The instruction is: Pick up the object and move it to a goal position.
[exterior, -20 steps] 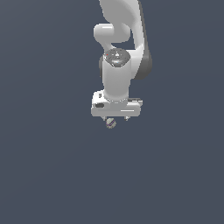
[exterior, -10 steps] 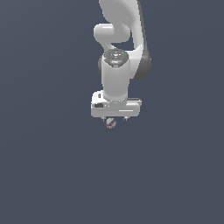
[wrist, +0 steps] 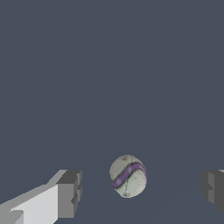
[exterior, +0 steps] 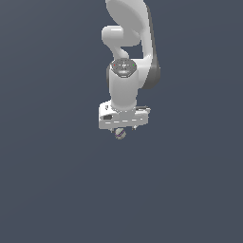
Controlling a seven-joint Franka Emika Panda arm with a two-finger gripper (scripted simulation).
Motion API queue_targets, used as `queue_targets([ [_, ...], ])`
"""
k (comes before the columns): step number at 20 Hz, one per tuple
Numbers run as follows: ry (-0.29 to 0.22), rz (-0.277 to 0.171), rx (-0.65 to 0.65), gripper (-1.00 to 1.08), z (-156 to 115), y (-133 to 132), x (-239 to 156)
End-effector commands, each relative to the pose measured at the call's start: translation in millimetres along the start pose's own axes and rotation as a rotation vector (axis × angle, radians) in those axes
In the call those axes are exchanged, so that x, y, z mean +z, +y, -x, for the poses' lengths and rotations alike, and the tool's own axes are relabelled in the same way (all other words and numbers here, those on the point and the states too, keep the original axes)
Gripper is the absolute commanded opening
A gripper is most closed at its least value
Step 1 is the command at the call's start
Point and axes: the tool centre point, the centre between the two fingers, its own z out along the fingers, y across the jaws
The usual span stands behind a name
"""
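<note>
The object (wrist: 127, 176) is a tiny mottled grey-white ball with a purple band. In the wrist view it lies between the two grey fingertips (wrist: 70, 192), with a clear gap on each side. In the exterior view the object (exterior: 120, 135) shows just under the white gripper (exterior: 122, 130), which points straight down over it. The gripper (wrist: 140, 190) is open and touches nothing. The fingers are mostly hidden behind the hand in the exterior view.
The white arm (exterior: 128, 42) rises behind the hand. A plain dark grey-blue surface (exterior: 57, 180) fills both views. No other object or marker shows.
The hand has sunk slightly toward the ball. The ball has stayed where it was.
</note>
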Motion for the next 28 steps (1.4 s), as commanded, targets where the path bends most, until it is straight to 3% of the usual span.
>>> queue_targets([
  [1,-0.001,0.002,-0.051,1.00,5.1,1.5,7.2],
  [16,-0.007,0.005,-0.426,1.00,45.4,7.6,55.3],
  [28,-0.007,0.003,-0.559,1.00,60.9,7.9,70.5],
])
